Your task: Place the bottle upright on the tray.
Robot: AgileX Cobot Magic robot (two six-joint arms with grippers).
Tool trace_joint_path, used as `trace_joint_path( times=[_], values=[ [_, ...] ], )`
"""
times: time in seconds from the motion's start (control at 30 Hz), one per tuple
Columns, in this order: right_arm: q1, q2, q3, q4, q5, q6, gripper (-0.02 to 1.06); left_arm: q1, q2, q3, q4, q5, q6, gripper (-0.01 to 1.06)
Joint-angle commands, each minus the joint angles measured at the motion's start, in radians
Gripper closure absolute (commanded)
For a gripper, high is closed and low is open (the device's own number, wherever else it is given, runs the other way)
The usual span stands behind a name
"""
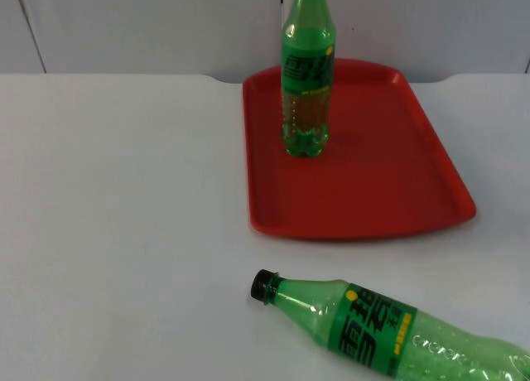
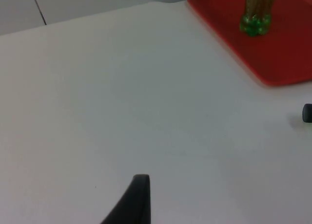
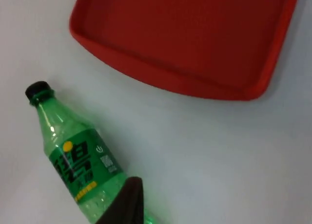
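A green soda bottle [image 1: 389, 331] with a black cap [image 1: 263, 286] lies on its side on the white table, in front of the red tray [image 1: 389, 190], cap pointing left. A second green bottle [image 1: 306, 74] stands upright on the tray's far left part. In the right wrist view my right gripper [image 3: 127, 204] hangs well above the lying bottle [image 3: 73, 156], with the tray [image 3: 185, 39] beyond. My left gripper [image 2: 139, 199] waits over bare table left of the tray [image 2: 278, 53], far from the upright bottle [image 2: 256, 12].
The grey partition wall [image 1: 149, 25] closes the table at the back. Open white table [image 1: 116, 232] stretches left of the tray and the lying bottle. The lying bottle's cap [image 2: 307, 113] peeks into the left wrist view.
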Motion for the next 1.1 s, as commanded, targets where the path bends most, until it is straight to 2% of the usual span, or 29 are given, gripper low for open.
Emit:
trace_joint_path(
  times=[0.0,0.07,0.13,0.23,0.27,0.43,0.47,0.6,1.07],
  values=[
    [0.049,0.045,-0.031,0.003,-0.032,-0.013,0.06,-0.008,-0.004,0.005,-0.002,0.0,0.001,0.0],
    [0.109,0.091,-0.067,0.003,-0.032,-0.013,0.06,-0.008,-0.004,0.005,-0.002,0.0,0.001,0.0],
    [0.119,0.103,-0.077,0.003,-0.03,-0.013,0.06,-0.008,-0.004,0.005,-0.002,0.0,0.001,0.0],
    [0.223,0.175,-0.135,-0.012,-0.029,-0.013,0.06,-0.008,-0.004,0.005,-0.002,0.0,0.001,0.0],
    [0.223,0.175,-0.135,-0.012,-0.029,-0.013,0.06,-0.008,-0.004,0.005,-0.002,0.0,0.001,0.0],
    [0.399,0.265,-0.2,-0.188,-0.019,0.016,0.06,-0.008,-0.004,0.005,-0.002,0.0,0.001,0.0],
    [0.399,0.265,-0.2,-0.188,-0.019,0.016,0.06,-0.008,-0.004,0.005,-0.002,0.0,0.001,0.0],
    [0.496,0.322,-0.219,-0.293,0.0,0.074,0.06,-0.008,-0.004,0.005,-0.002,0.0,0.001,0.0],
    [0.544,0.428,-0.219,-0.31,0.005,0.151,0.06,-0.008,-0.004,0.005,0.015,-0.002,0.001,0.0]
  ],
)
